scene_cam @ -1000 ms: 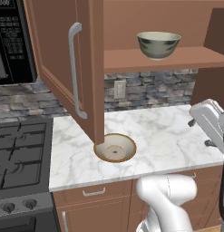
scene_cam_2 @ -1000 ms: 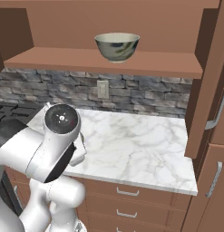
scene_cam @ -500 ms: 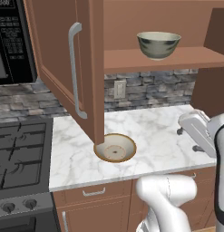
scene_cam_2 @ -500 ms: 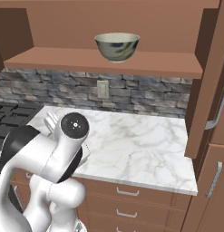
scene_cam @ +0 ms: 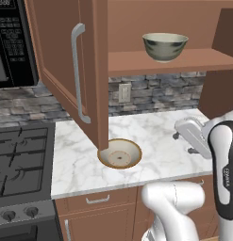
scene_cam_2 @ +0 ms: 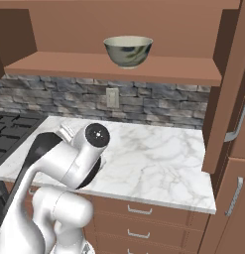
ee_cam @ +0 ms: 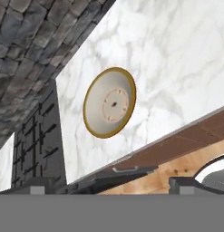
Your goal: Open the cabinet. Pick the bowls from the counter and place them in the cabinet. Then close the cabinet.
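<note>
The cabinet (scene_cam: 137,28) stands open, its left door (scene_cam: 66,66) swung out over the counter (scene_cam: 155,141) and its right door (scene_cam_2: 233,99) open too. The grey-green bowl (scene_cam: 165,46) sits upright on the cabinet's wooden shelf (scene_cam_2: 119,69). The cream bowl (scene_cam: 120,153) with its tan rim rests on the counter just below the left door's edge. My gripper (scene_cam: 183,143) hovers to its right, low over the marble, open and holding nothing. In the hand view the cream bowl (ee_cam: 109,102) lies ahead of the wide-apart fingertips (ee_cam: 38,188).
A black gas stove (scene_cam: 19,160) adjoins the counter on the left, with a black microwave (scene_cam: 9,42) above it. A wall outlet (scene_cam: 123,92) sits in the stone backsplash. Drawers (scene_cam_2: 139,218) run under the counter. The open left door overhangs the cream bowl.
The arm has swung down and left, bringing the hand lower over the counter and nearer the cream bowl. Both bowls and the doors stay put; the jaws stay open.
</note>
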You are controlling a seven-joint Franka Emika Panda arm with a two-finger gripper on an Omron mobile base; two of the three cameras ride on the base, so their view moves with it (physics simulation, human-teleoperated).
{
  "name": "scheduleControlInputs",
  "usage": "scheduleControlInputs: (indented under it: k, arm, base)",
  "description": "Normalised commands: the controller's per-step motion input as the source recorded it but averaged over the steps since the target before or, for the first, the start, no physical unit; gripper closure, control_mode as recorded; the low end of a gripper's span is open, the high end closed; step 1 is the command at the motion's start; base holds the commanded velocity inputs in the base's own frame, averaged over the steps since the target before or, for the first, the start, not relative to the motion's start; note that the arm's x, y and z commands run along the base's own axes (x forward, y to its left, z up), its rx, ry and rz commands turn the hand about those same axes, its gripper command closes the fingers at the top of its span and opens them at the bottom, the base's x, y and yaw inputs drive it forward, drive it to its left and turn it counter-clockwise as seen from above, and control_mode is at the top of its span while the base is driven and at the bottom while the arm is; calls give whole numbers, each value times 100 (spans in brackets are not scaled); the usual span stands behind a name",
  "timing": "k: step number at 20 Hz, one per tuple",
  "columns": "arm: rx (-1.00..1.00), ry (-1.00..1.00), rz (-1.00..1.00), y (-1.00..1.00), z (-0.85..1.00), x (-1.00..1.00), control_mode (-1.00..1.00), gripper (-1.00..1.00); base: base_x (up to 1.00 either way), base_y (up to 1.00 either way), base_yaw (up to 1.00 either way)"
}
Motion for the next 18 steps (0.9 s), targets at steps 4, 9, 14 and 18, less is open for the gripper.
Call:
scheduleControlInputs:
  k: [4,9,14,18]
  arm:
    - [0,0,7,0,-23,51,-100,-100]
    - [0,13,7,0,-38,43,-100,-100]
    - [0,17,8,2,-36,46,-100,-100]
    - [2,2,11,3,-21,38,-100,-100]
  base:
    - [0,0,0]
    - [0,0,0]
    - [0,0,0]
    - [0,0,0]
